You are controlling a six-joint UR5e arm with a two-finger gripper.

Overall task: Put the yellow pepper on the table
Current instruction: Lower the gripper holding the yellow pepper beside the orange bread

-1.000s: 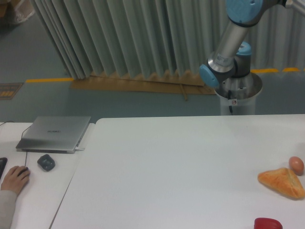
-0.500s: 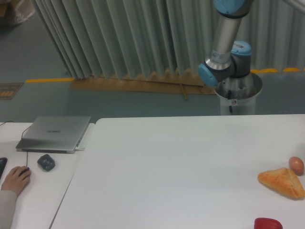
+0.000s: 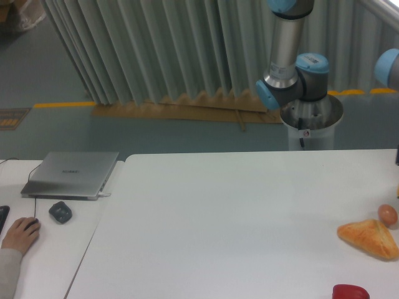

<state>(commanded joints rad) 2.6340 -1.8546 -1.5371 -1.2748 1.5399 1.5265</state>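
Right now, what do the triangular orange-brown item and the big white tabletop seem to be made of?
The triangular orange-brown bread looks like a baked pastry or a plastic replica: uneven golden crust with darker browned edges. The large white table looks like smooth laminate or painted board with a matt finish: flat and even in tone, with no grain and only soft reflections.

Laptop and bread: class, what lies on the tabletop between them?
Nothing: between the laptop and the bread the camera view shows only bare white table.

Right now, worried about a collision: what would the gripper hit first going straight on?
Cannot tell: the gripper is outside the picture, likely past the right edge. Only the arm shows. The bread and an egg lie near that edge.
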